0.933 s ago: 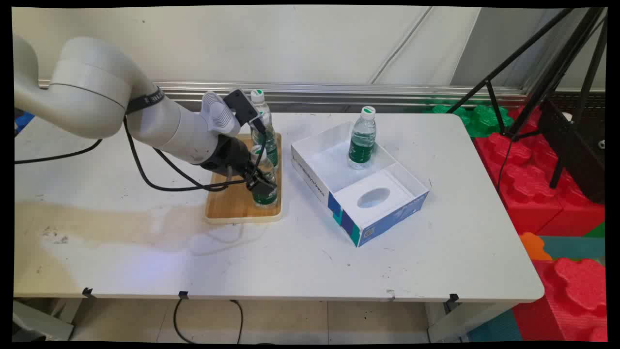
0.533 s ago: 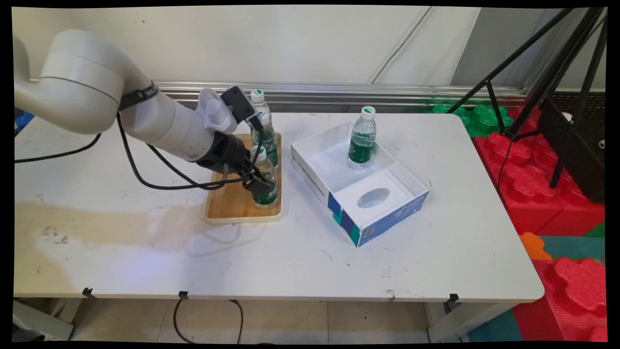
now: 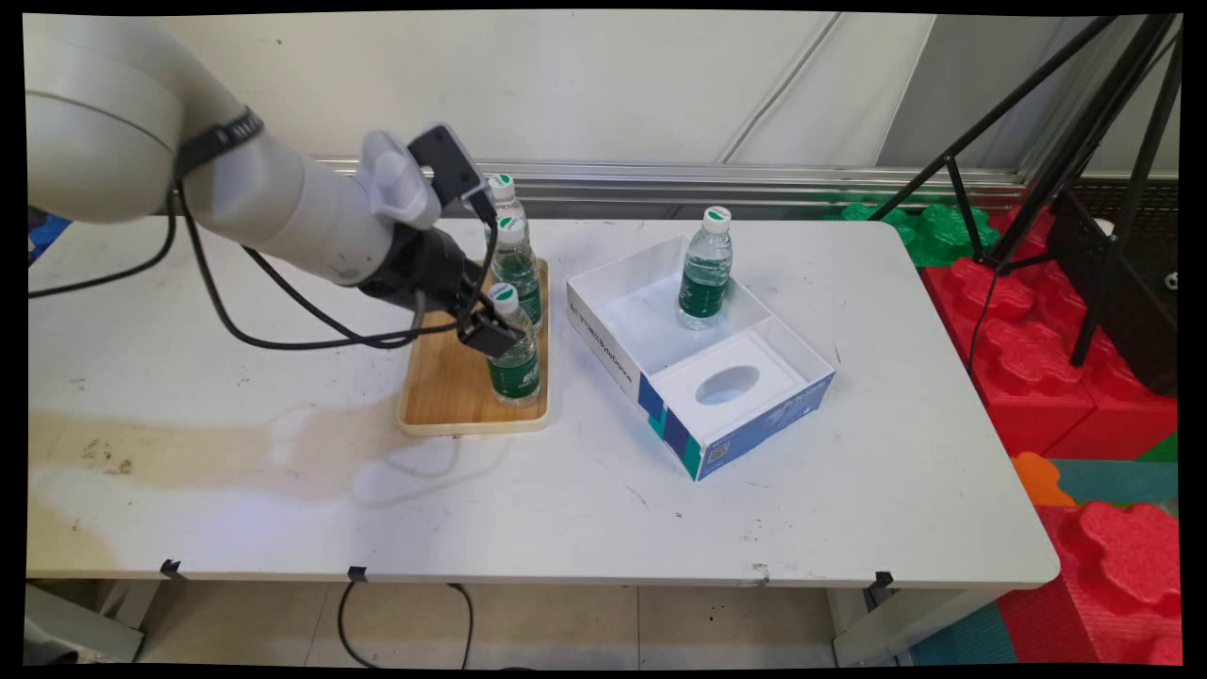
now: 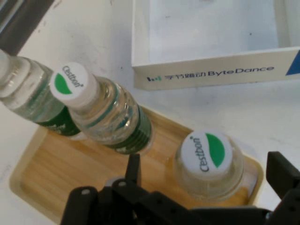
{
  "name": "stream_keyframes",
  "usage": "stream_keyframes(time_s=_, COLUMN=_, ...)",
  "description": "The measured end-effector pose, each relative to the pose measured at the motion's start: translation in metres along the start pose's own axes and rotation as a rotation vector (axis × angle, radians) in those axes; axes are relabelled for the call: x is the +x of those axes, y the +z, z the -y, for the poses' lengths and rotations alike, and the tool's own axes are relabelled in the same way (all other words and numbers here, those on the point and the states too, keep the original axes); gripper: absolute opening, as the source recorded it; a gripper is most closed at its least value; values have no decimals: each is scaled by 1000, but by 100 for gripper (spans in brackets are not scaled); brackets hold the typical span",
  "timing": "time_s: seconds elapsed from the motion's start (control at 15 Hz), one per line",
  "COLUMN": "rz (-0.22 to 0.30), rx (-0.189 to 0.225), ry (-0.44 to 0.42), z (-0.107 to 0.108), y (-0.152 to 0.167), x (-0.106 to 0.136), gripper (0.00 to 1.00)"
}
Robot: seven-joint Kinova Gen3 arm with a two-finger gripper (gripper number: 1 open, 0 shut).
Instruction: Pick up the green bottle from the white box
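Note:
Three small water bottles with green labels and white-and-green caps stand on a wooden tray (image 3: 443, 396). My gripper (image 3: 498, 330) is open around the shoulder of the nearest bottle (image 3: 515, 368). In the hand view that nearest bottle's cap (image 4: 206, 152) sits between the two spread fingers (image 4: 133, 169), with a gap on each side. My gripper (image 4: 206, 176) holds nothing. The middle bottle (image 4: 110, 117) and the far bottle (image 4: 23, 91) stand behind it on the tray (image 4: 56, 164).
A white and blue open box (image 3: 613, 354) lies right of the tray with a fourth bottle (image 3: 705, 273) upright inside it. Its lettered wall (image 4: 206, 75) faces the tray. A black tripod (image 3: 1084, 141) and red foam blocks (image 3: 1056, 377) stand beyond the table's right edge.
The arm has lifted and drawn back a little to the left. The gripper rose from the nearest bottle's label to its shoulder. The bottle stayed on the tray.

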Motion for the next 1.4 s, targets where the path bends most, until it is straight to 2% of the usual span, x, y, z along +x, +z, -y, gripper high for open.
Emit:
stream_keyframes(time_s=0.27, rz=-30, rx=25, ry=20, z=1, y=-31, x=22, gripper=100)
stream_keyframes(time_s=0.47, rz=-47, rx=35, ry=51, z=4, y=-53, x=50, gripper=100)
stream_keyframes(time_s=0.67, rz=-55, rx=38, ry=75, z=5, y=-60, x=81, gripper=100)
stream_keyframes(time_s=0.93, rz=-55, rx=42, ry=84, z=7, y=-50, x=112, gripper=100)
stream_keyframes(time_s=1.4, rz=-42, rx=54, ry=73, z=13, y=1, x=159, gripper=100)
